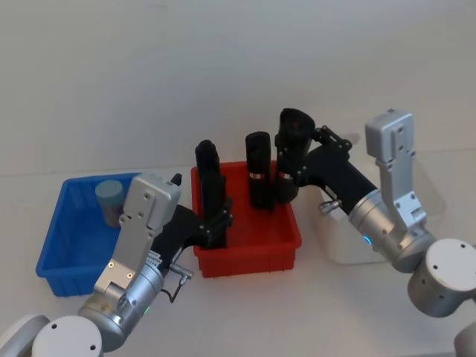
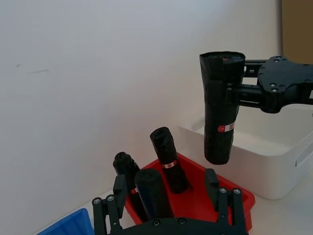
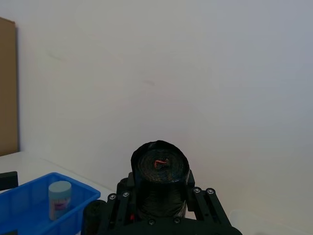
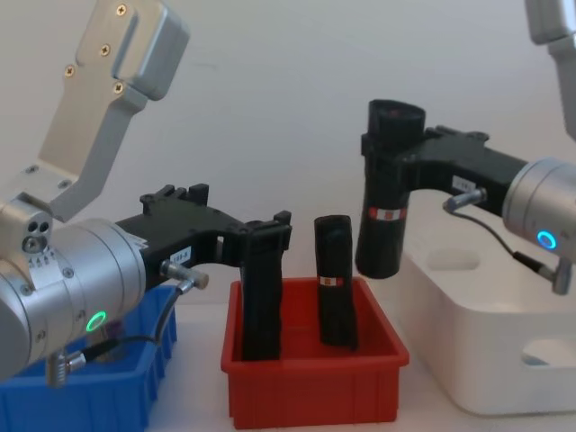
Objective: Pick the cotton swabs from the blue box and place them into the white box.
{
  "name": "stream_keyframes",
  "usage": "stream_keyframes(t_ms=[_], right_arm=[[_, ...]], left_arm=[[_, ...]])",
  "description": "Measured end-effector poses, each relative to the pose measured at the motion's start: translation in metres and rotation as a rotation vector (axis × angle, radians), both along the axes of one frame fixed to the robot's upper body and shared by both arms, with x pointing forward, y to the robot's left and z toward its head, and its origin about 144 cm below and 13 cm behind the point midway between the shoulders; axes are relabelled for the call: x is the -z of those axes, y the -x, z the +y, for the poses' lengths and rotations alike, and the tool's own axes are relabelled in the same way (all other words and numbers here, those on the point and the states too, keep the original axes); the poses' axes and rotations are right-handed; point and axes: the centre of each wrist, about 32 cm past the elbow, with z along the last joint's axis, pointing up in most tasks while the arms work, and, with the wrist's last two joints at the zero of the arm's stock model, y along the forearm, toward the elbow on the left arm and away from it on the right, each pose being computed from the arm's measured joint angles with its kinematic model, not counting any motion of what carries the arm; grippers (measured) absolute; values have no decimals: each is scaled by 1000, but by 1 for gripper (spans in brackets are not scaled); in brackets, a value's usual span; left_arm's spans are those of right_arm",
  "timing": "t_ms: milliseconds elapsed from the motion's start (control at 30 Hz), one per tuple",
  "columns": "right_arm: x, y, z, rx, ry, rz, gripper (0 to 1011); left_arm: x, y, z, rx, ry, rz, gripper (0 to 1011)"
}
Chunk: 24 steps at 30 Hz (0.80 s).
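Tabletop (image 1: 223, 89), pale and bare, meets a plain white wall (image 2: 98, 73). White box (image 4: 504, 360) sits right of the red bin (image 4: 315, 391); blue box (image 1: 63, 245) left, holding one cotton swabs jar (image 1: 109, 199). Right gripper (image 4: 389, 171) jaws clamp a raised black cylinder (image 4: 385, 202); left gripper (image 4: 263, 247) jaws stand open near another black cylinder (image 4: 261, 306) in the red bin.

One cotton swab jar (image 1: 110, 199), pale blue lid, pinkish label, stood upright in the blue box's (image 1: 63, 245) far part. White box (image 4: 504, 360) sat at right, contents apparently none.
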Motion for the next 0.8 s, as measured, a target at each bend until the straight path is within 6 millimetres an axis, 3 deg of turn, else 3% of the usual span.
stream_keyframes(t_ms=[800], right_arm=[[-11, 15, -38, 179, 3, -18, 529]], left_arm=[[0, 0, 0, 0, 0, 0, 1004]])
